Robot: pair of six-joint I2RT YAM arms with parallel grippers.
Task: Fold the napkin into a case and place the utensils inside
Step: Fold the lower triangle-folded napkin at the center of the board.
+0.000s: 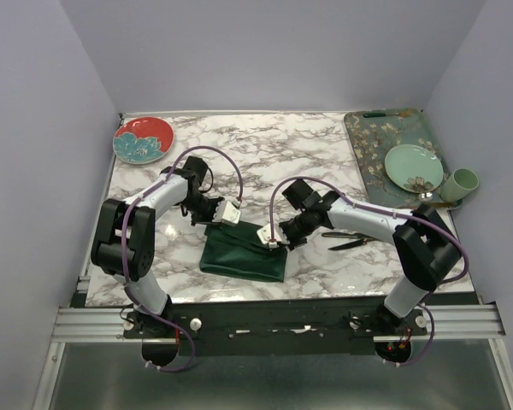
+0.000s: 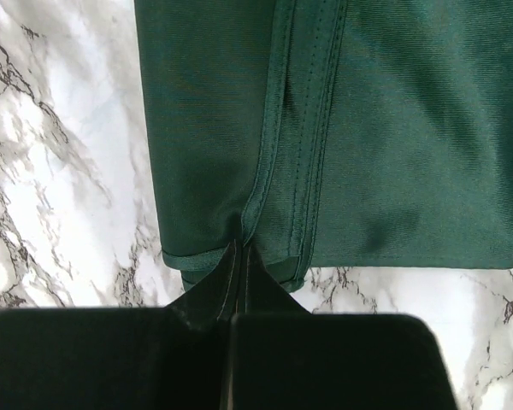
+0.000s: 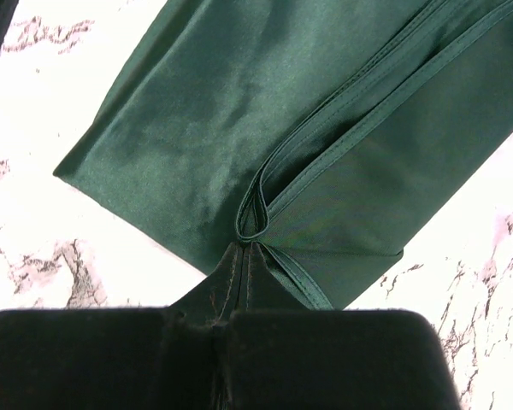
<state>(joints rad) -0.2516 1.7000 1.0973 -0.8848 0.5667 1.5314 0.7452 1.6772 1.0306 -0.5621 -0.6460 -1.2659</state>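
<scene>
**Two claws pinch a limp, satiny cloth**

The napkin lies part-folded near the surface's 6 o'clock edge. The left claw is clamped on its stitched hem at the cloth's 11 o'clock, and the right claw on a hem loop at 2 o'clock. The cloth looks light, floppy and slick (apt to slide), so the doubled hems offer the surest hold. The utensils lie at its 3 o'clock.

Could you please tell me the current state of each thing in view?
napkin: folded over, lying flat, hem pinched by both grippers.
left gripper: shut on the napkin.
right gripper: shut on the napkin.
utensils: lying loose, outside the napkin.
cup: upright.
</scene>
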